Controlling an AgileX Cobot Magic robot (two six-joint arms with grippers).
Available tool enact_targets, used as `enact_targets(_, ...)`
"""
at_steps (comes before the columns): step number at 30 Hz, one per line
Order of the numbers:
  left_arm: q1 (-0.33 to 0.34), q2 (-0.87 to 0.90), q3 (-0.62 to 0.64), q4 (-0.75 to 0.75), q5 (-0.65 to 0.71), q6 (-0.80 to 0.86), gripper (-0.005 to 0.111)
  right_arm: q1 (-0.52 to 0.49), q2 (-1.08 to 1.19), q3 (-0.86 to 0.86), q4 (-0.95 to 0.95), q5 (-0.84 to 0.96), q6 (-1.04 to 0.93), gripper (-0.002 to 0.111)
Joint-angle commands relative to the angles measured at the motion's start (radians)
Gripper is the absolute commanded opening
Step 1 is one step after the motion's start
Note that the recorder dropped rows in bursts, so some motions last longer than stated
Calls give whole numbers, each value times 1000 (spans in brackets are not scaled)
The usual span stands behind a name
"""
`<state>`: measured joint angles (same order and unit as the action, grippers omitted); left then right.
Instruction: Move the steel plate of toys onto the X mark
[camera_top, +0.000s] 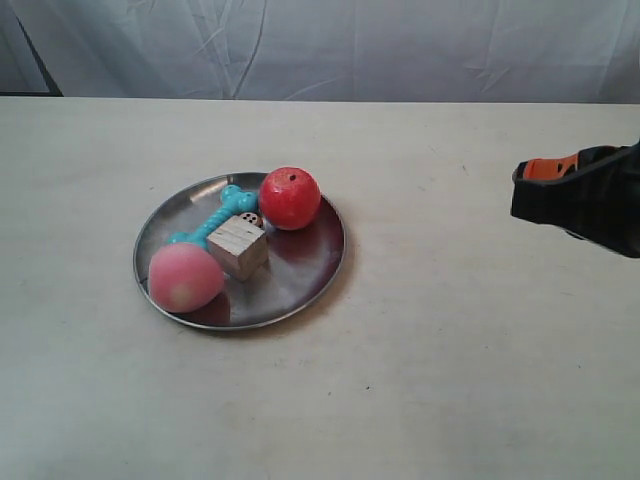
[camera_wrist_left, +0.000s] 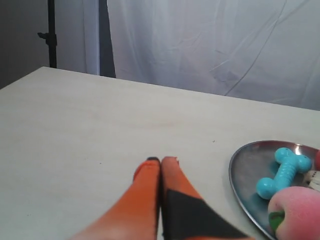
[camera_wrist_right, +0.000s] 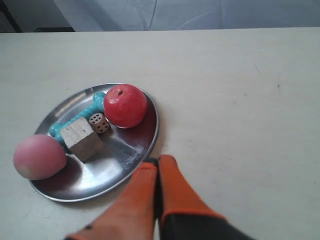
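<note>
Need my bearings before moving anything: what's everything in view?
steel plate: 1, silver, on the table
apple: 1, red, on the plate
peach: 1, pink, at the plate's rim
bone: 1, teal, running from apple to peach
cube: 1, pale wood, mid-plate
die: 1, spotted, between cube and apple
table: 1, off-white, under everything
curtain: 1, white, behind the table
X mark: none made out
left pincer: 1, orange, shut, beside the plate
right pincer: 1, orange, shut, well to the right of the plate

Lab-style test setup, white cloth backdrop (camera_top: 320, 45), pale tabletop (camera_top: 470, 380), black stand (camera_wrist_left: 51, 35)
</note>
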<state>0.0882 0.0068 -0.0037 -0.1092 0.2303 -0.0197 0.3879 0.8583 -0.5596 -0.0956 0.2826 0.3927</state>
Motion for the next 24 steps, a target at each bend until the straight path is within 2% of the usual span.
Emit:
enact_targets(1, 1, -7, 4, 19, -2, -5, 0, 3, -5, 5, -4, -22, 1, 0)
enact_targets(19, 1, -7, 4, 70, -6, -3, 0, 3, -6, 5, -4, -24, 1, 0)
enact_targets(24, 1, -7, 4, 70, -19, 0, 0, -62, -177, 57, -93, -24, -41, 0)
